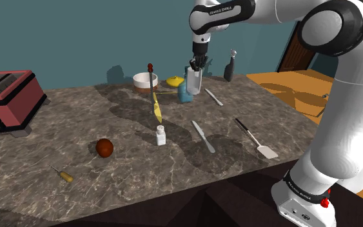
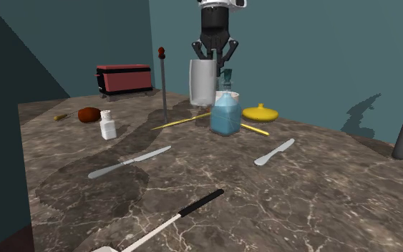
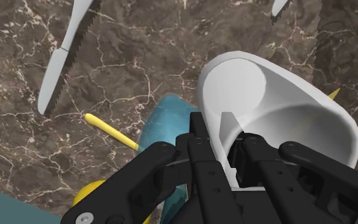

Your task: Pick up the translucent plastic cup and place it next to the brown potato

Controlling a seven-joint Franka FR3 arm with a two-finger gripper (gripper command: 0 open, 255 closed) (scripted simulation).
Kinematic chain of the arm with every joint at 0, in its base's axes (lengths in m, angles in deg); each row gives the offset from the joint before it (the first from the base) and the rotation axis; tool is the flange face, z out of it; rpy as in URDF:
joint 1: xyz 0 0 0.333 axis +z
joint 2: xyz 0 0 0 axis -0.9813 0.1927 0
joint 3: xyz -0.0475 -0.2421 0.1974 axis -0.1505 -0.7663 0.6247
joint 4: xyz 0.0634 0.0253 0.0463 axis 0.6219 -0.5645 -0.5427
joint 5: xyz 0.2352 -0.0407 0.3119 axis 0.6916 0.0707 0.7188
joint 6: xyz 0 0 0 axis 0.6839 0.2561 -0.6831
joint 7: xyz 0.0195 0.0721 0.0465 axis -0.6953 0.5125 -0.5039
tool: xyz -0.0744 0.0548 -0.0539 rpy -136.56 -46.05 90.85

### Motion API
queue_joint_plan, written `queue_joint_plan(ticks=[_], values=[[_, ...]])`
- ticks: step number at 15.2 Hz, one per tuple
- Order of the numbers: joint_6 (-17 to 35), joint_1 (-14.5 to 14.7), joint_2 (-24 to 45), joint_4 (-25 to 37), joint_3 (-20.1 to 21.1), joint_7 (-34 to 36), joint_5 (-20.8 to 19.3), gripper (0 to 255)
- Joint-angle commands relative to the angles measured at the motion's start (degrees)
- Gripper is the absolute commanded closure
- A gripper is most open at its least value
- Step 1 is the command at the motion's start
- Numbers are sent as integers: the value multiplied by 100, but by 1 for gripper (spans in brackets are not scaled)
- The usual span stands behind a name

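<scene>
Whitish cup, just beside the blue bottle, is pinched by one wall in the black gripper. Swinging toward the potato, it may tilt, slip, or clip that bottle.

A dark veined tabletop is spread below the gripper; teal walls are seen beyond it, and a brown door off to one side.
</scene>
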Motion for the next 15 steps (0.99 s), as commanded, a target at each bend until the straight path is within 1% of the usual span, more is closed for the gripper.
queue_joint_plan(ticks=[1, 15], values=[[-150, 3, -27, 123, 1, 3, -2, 255], [-1266, -10, 57, 1324, -4, -24, 8, 255]])
